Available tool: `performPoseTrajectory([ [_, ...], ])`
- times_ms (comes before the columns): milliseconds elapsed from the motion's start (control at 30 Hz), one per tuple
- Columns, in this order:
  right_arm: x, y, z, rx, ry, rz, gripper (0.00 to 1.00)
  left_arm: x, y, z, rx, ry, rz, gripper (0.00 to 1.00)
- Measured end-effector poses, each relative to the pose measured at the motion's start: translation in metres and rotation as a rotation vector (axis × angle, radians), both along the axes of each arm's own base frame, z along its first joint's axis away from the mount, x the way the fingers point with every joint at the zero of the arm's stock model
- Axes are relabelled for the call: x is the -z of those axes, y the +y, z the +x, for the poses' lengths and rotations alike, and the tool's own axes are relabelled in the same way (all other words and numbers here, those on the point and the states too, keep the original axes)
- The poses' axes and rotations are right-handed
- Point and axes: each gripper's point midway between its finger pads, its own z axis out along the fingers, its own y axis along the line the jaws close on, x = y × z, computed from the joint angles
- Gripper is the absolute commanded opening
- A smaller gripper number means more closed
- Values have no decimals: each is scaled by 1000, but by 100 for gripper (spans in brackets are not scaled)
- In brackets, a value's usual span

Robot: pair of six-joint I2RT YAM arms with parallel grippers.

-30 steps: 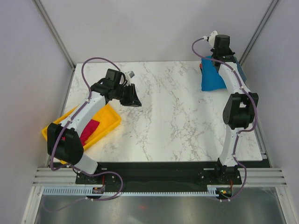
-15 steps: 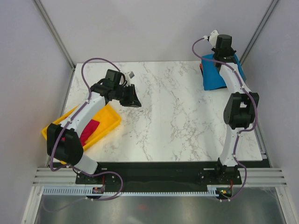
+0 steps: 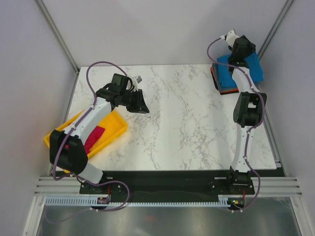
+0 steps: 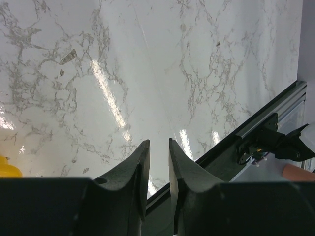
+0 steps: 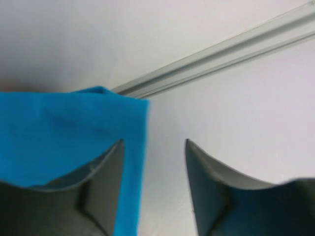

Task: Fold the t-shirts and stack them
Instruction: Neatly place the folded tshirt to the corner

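A bright blue t-shirt (image 3: pixel 241 73) lies folded on top of a stack at the table's far right corner. An orange edge (image 3: pixel 213 77) and a dark layer show under it. My right gripper (image 3: pixel 246 49) hovers over the stack's back edge, open. In the right wrist view its jaws (image 5: pixel 153 142) stand apart with the blue cloth's edge between them, along the left finger, and the wall in the rest of the gap. A magenta-red t-shirt (image 3: pixel 95 136) lies in the yellow tray (image 3: pixel 114 124). My left gripper (image 3: pixel 140 105) hangs over bare marble, jaws (image 4: pixel 158 141) slightly apart, holding nothing.
The yellow tray sits at the near left under my left arm, and its corner (image 4: pixel 6 168) shows in the left wrist view. Enclosure walls and a metal frame post (image 3: pixel 270 34) stand close behind the stack. The black base rail (image 3: pixel 167 179) runs along the near edge.
My right gripper has opened and let go of the blue t-shirt, which has dropped flat onto the stack. The right arm swung back toward the corner. The left arm has not moved.
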Motion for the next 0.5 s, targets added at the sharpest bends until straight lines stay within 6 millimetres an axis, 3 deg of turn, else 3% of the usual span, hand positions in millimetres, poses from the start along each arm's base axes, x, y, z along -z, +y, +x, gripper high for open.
performPoseTrajectory([
  [167,30,-4,8,26,0,-14,80,1,-6,-5,18,2,3,30],
  [267,29,0,3,27,-26,29,82,2,-9,-7,28,1,3,30],
  [367,22,11,-13,23,-36,103,82,1,-10,-7,31,-3,0,30],
  [500,-14,44,-46,-17,-90,280,83,-3,-10,-7,32,-16,-7,30],
])
